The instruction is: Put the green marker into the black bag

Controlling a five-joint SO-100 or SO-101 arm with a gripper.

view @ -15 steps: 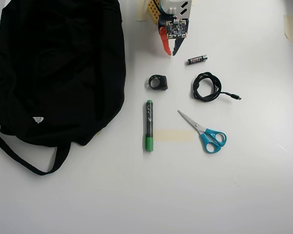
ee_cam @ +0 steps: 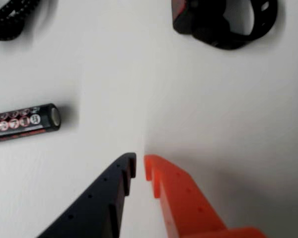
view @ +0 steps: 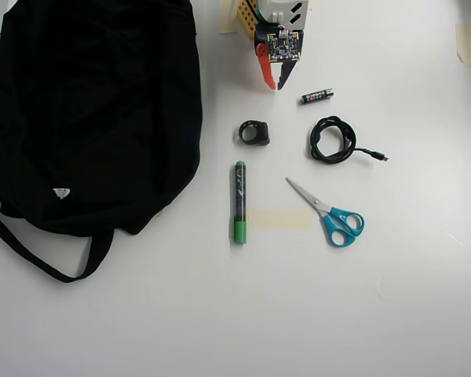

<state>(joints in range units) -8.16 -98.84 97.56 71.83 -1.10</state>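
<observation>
Hovering near the table's top edge in the overhead view, our gripper [view: 277,84] is nearly closed and empty. We see the green marker [view: 239,202] lying flat just beside the black bag [view: 94,110]. Risk: snagging the small black clip [view: 254,132] between gripper and marker.

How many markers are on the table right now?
1. The green marker lies lengthwise below the small black ring-shaped item, left of the scissors, right of the black bag. Any inside the bag would be hidden.
</observation>
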